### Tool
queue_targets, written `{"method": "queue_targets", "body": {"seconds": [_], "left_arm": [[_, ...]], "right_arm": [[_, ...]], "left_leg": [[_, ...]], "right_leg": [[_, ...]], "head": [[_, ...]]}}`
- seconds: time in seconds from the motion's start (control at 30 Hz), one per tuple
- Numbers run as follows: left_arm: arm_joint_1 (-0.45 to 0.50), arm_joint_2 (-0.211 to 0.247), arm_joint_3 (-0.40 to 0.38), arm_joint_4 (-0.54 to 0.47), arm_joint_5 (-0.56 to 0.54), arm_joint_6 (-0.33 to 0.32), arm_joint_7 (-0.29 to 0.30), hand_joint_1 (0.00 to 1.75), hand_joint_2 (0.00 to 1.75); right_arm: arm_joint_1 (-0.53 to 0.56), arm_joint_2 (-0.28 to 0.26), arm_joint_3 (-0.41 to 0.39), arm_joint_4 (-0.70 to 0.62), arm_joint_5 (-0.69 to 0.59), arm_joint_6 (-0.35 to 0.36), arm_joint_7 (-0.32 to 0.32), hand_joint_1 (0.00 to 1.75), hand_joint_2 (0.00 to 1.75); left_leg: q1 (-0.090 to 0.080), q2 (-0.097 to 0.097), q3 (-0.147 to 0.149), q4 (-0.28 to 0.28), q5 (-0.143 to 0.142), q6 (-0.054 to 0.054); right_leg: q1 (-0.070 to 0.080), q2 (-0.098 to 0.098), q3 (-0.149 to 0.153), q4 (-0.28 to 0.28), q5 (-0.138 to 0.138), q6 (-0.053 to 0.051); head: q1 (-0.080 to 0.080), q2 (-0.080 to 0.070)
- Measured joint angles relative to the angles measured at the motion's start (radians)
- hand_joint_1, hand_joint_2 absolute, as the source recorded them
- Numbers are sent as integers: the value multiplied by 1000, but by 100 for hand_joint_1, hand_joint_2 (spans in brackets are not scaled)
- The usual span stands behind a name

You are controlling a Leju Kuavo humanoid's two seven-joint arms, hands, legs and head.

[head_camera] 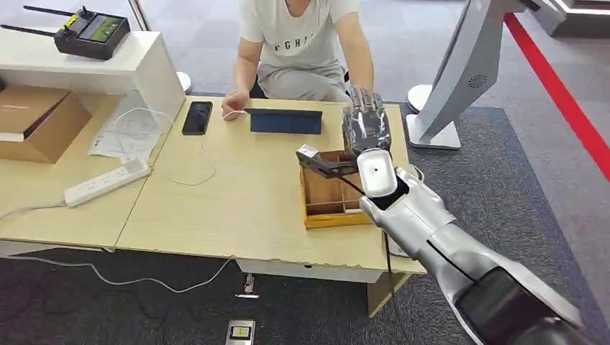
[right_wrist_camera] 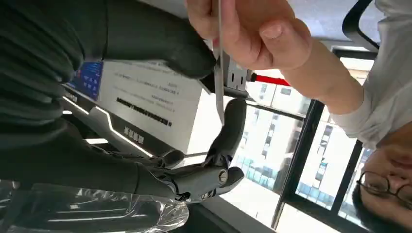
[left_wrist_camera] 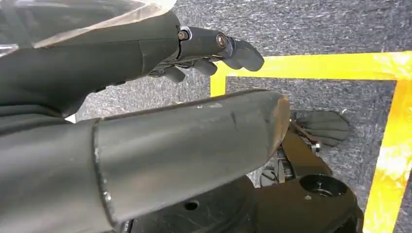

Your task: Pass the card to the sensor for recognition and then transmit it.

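Observation:
My right hand point(head_camera: 365, 121) is raised over the table's far edge, in front of a seated person. In the right wrist view a thin card point(right_wrist_camera: 219, 82) shows edge-on, pinched between my thumb point(right_wrist_camera: 187, 51) and a dark finger point(right_wrist_camera: 232, 119). The person's hand point(right_wrist_camera: 248, 31) grips the same card at its other end. The dark tablet stands propped up on the table just left of my right hand. My left hand point(left_wrist_camera: 214, 48) hangs over the carpet, its fingers loosely bent and holding nothing.
A wooden compartment box point(head_camera: 329, 192) sits on the table under my right forearm. A black phone point(head_camera: 196, 117) with a white cable lies left of the tablet, and a power strip point(head_camera: 108, 182) further left. A grey stand point(head_camera: 460, 79) rises at the right.

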Motion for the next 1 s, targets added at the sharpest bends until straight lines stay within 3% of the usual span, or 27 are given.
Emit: {"method": "queue_targets", "body": {"seconds": [0.3, 0.47, 0.6, 0.7, 0.8, 0.87, 1.0], "left_arm": [[0, -2, 2, 0, 14, 18, 7, 0, 0], [2, -3, 2, 0, 20, 16, 18, 0, 0], [7, -10, 3, 0, 33, 16, 19, 0, 0], [7, -12, 4, 0, 42, 26, 35, 0, 0], [14, -16, 12, 1, 50, 39, 44, 0, 0], [14, -16, 18, 1, 52, 50, 45, 0, 0], [17, -16, 30, 2, 71, 69, 43, 0, 0]], "right_arm": [[1, 3, -8, 33, 17, -48, -48, 0, 0], [2, -39, -29, 36, -10, -76, -55, 0, 0], [42, -148, -87, 24, -101, -84, -43, 0, 0], [117, -249, -145, 18, -191, -134, -16, 0, 0], [228, -368, -234, 19, -302, -202, -4, 0, 0], [330, -437, -314, 20, -442, -233, 12, 0, 0], [554, -543, -473, 34, -637, -238, -80, 0, 0]], "left_leg": [[0, 0, 0, 0, 0, 0], [0, 0, 1, 0, 0, 0], [-1, -4, 1, 1, 0, 0], [0, -6, 2, 1, -1, 2], [-1, -7, 1, 1, -2, 3], [1, -10, 3, 1, -3, 4], [1, -13, -1, 1, -6, 4]], "right_leg": [[0, 0, 0, 0, 0, 0], [0, 0, -1, 0, 0, 0], [0, -3, 2, -3, 0, 0], [0, -4, 5, -6, 0, 1], [0, -6, 4, -7, -1, 1], [1, -9, 8, -9, -3, 4], [1, -12, 8, -8, -4, 3]], "head": [[0, 0], [0, 0], [0, 0], [0, 0], [0, 0], [1, 0], [0, 0]]}}
